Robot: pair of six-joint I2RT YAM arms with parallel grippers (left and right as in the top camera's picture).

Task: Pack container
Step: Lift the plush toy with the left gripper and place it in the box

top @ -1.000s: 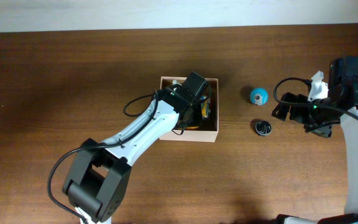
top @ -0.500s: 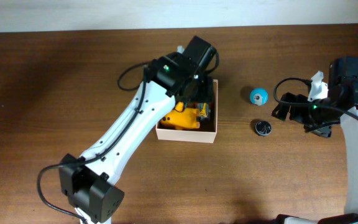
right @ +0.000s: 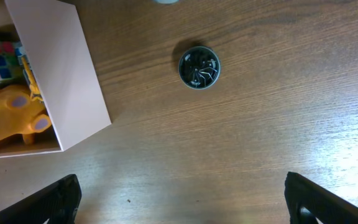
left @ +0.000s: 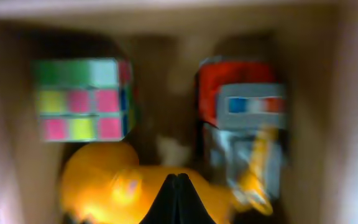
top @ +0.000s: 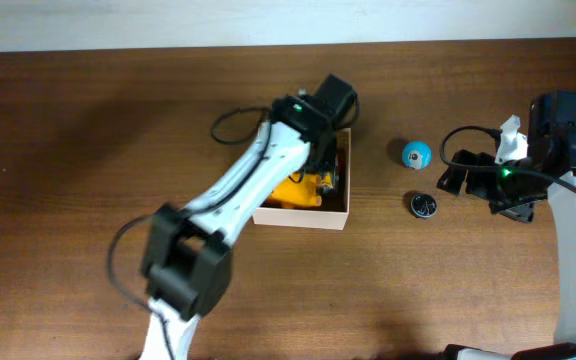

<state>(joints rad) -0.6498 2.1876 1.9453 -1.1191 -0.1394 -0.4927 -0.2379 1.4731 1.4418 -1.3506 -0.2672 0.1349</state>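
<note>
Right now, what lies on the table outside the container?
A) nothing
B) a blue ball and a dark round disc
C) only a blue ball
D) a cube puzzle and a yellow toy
B: the blue ball and the dark round disc lie beside the container; the cube puzzle and yellow toy sit inside it.

Your container (top: pixel 298 217) sits mid-way across the table (top: pixel 88 150). Inside it, the puzzle cube (left: pixel 82 99) lies at the far left and the robot figure (left: pixel 247 118) along the right wall. The animal toy (left: pixel 104 180) lies nearer than both, under the left gripper (left: pixel 176 190). Right of the container and apart from it lies the ball (top: pixel 416 153), with the round disc (top: pixel 423 205) just nearer. The right gripper (top: pixel 455 180) hangs right of both.
</note>
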